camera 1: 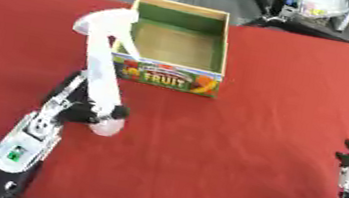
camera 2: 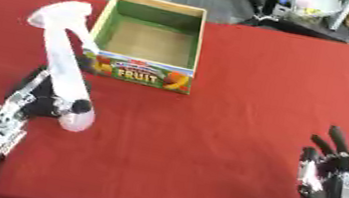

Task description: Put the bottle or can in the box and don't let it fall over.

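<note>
Our left hand (camera 1: 87, 113) is curled around the bottom part of the white spray bottle (camera 1: 102, 66), which stands up on the red table (camera 1: 243, 133), near and left of the fruit box (camera 1: 176, 45). Our right hand (camera 2: 331, 190) rests spread open at the near right.

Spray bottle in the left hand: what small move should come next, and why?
Probably carry it forward and slightly right until it is over the box. The left hand is curled round the lower part of the spray bottle, which is near upright, and the box's open top sits just beyond. The right hand rests open at the lower right.
</note>
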Controlling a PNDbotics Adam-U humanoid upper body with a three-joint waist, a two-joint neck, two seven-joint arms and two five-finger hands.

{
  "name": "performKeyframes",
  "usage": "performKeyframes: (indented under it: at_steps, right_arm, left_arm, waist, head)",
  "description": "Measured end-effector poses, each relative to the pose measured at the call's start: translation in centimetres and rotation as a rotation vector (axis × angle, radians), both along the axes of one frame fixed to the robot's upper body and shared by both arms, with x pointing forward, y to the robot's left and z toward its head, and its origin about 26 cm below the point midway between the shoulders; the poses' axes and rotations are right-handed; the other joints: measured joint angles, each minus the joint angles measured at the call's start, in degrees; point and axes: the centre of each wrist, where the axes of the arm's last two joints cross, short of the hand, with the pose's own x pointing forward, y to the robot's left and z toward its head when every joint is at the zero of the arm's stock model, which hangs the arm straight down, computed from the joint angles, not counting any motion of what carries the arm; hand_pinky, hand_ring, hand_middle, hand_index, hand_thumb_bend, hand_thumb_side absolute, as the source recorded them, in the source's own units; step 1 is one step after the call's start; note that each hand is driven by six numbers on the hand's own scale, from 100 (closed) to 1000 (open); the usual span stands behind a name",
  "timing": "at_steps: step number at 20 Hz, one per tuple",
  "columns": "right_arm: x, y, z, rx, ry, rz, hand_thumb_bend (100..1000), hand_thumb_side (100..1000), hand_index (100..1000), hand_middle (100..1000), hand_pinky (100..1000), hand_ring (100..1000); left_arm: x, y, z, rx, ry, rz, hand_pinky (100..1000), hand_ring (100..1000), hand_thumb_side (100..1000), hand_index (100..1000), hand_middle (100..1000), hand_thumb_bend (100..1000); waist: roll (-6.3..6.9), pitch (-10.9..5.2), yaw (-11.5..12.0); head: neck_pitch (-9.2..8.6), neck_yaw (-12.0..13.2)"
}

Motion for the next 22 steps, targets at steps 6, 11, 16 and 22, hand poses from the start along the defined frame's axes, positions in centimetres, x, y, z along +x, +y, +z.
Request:
performKeyframes:
  at_steps: [6, 11, 16, 22]
  right_arm:
    - [0.0, 0.0, 0.0, 0.0, 0.0, 0.0, 100, 470, 948, 1000, 792, 889]
    - [0.0, 0.0, 0.0, 0.0, 0.0, 0.0, 100, 470, 948, 1000, 792, 889]
    - [0.0, 0.0, 0.0, 0.0, 0.0, 0.001, 100, 470, 949, 1000, 792, 889]
    - [0.0, 0.1, 0.0, -0.001, 0.001, 0.006, 100, 470, 949, 1000, 792, 889]
  left_arm:
    - [0.1, 0.0, -0.3, 0.001, 0.01, 0.005, 488, 274, 100, 613, 349, 548]
    - [0.3, -0.3, -0.3, -0.021, 0.014, 0.014, 252, 100, 100, 377, 118, 132]
    - [0.5, -0.8, -0.2, -0.056, 0.016, 0.05, 193, 100, 100, 292, 100, 100]
    - [1.4, -0.5, 3.8, -0.067, -0.079, 0.049, 192, 100, 100, 286, 100, 100]
  waist:
    - [0.0, -0.04, 0.0]
    - [0.0, -0.05, -0.02]
    - [0.01, -0.05, -0.27]
    - [0.06, -0.06, -0.69]
  head:
    - [0.01, 0.0]
    - [0.02, 0.0]
    - [0.02, 0.0]
    - [0.02, -0.31]
